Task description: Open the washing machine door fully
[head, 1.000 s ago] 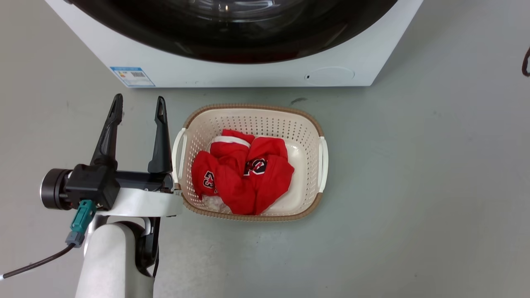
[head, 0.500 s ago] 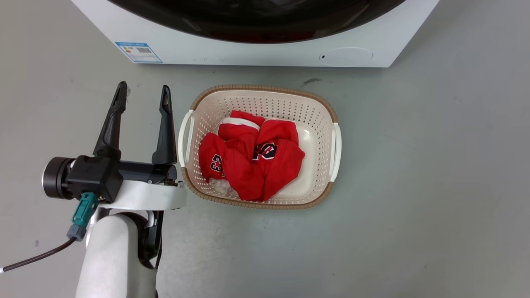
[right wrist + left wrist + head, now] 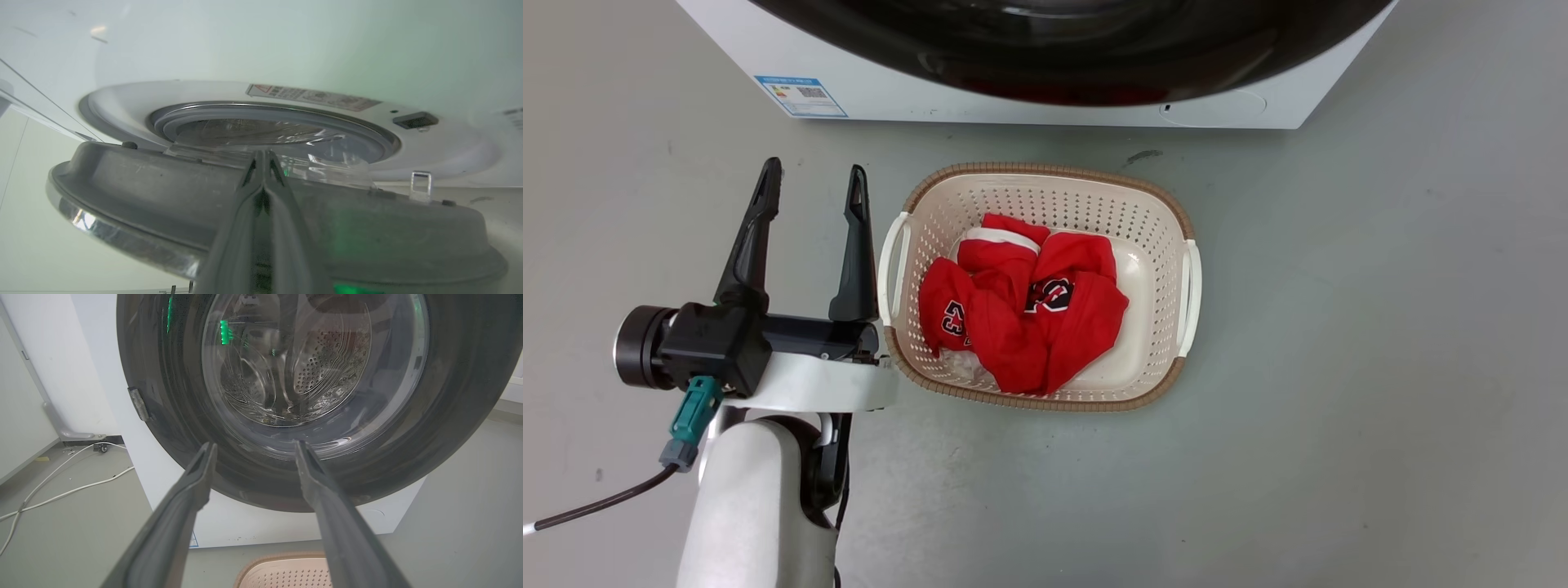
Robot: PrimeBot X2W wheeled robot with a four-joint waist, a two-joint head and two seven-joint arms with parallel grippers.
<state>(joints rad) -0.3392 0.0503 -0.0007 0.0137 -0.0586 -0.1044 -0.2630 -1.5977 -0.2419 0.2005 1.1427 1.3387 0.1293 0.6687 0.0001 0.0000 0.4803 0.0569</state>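
Note:
The washing machine (image 3: 890,98) stands at the top of the head view, with the black lower rim of the washing machine door (image 3: 1094,73) hanging over its white front. My left gripper (image 3: 813,181) is open on the floor side, left of the basket. In the left wrist view it (image 3: 254,449) points at the door (image 3: 449,396) from outside, a short way off. The right wrist view shows the door (image 3: 143,183) ajar, its grey inner side facing me and the gasket opening (image 3: 265,112) beyond. My right gripper (image 3: 263,153) is shut, its tips at the door's inner glass bowl.
A cream perforated basket (image 3: 1045,171) holding red clothes (image 3: 1029,314) sits on the grey floor just in front of the machine. White cables (image 3: 61,490) lie on the floor left of the machine. The door's metal latch hook (image 3: 421,185) sticks up from its inner rim.
The head camera has moved, shifting the whole picture. The door's black rim now reaches lower over the white front and overlaps the round filter cap. My left gripper has stayed open.

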